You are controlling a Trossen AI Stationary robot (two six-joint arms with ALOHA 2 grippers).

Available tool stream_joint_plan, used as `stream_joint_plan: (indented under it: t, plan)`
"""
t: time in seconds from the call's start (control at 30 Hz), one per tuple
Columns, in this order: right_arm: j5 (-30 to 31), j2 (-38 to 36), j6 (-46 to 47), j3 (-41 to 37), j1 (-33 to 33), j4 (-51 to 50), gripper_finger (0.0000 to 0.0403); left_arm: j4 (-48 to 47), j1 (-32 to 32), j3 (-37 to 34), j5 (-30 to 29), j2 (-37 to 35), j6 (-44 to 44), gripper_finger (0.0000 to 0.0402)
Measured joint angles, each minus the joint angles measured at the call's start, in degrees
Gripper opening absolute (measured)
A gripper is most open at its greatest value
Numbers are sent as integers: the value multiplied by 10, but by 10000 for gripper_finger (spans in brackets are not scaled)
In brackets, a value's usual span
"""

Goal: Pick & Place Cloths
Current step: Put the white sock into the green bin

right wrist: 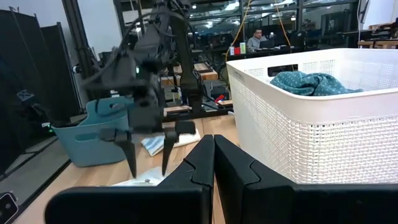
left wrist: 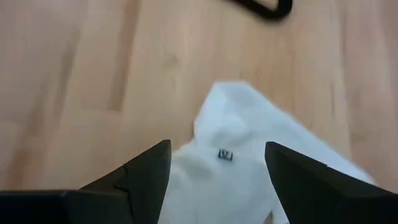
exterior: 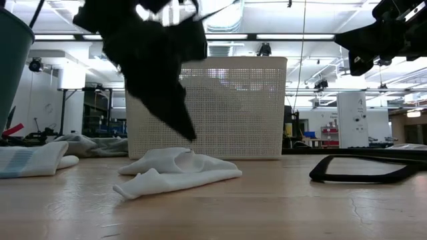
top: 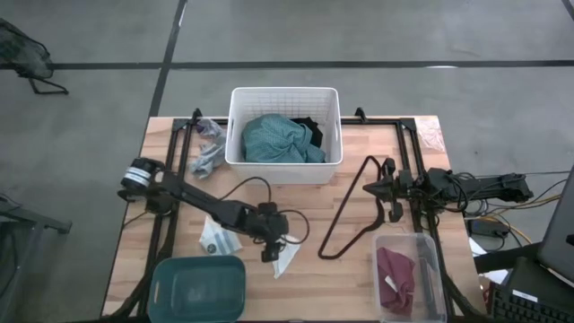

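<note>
Two grippers show, and only the left gripper point(top: 272, 254) is at work: it hangs with fingers spread wide just above a small white cloth point(top: 286, 257) on the wooden table point(top: 350, 287), at about 6 o'clock from the white bin point(top: 284, 169). The cloth is crumpled, pale and soft, with a raised fold in its middle and a small dark tag; in the high view its long axis runs from roughly 1 o'clock to 7 o'clock, tapering to a point at the 7 o'clock end.

The low view shows the white cloth point(exterior: 175, 171) lying flat with the fingers above it and apart from it, a gap the overhead camera cannot show. The left wrist view shows the cloth point(left wrist: 249, 168) lying between the two fingers point(left wrist: 146, 171).

A teal cloth point(top: 280, 139) fills the white bin with a black garment point(top: 309, 131) behind it. A maroon cloth point(top: 395, 278) lies in the clear bin point(top: 432, 269) at 4 o'clock. A grey rag point(top: 209, 157) lies at 9 o'clock of the white bin, and a striped white cloth point(top: 218, 238) lies near the teal bin point(top: 199, 285).

The right gripper point(top: 378, 187) waits at 3 o'clock beside the black hanger point(top: 345, 215), its fingers closed together on nothing.
</note>
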Motion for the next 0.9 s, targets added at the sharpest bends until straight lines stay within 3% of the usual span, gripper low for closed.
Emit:
stream_joint_plan:
  t: [0.37, 0.53, 0.73, 0.9]
  plan:
    - [0, 0, 0, 0, 0, 0, 8, 7, -1, 5, 4, 61, 4, 245]
    - [0, 0, 0, 0, 0, 0, 8, 7, -1, 10, -10, 62, 9, 173]
    - [0, 0, 0, 0, 0, 0, 8, -8, 0, 34, 1, 63, 53, 25]
    - [0, 0, 0, 0, 0, 0, 8, -125, 3, 86, 21, 45, 45, 28]
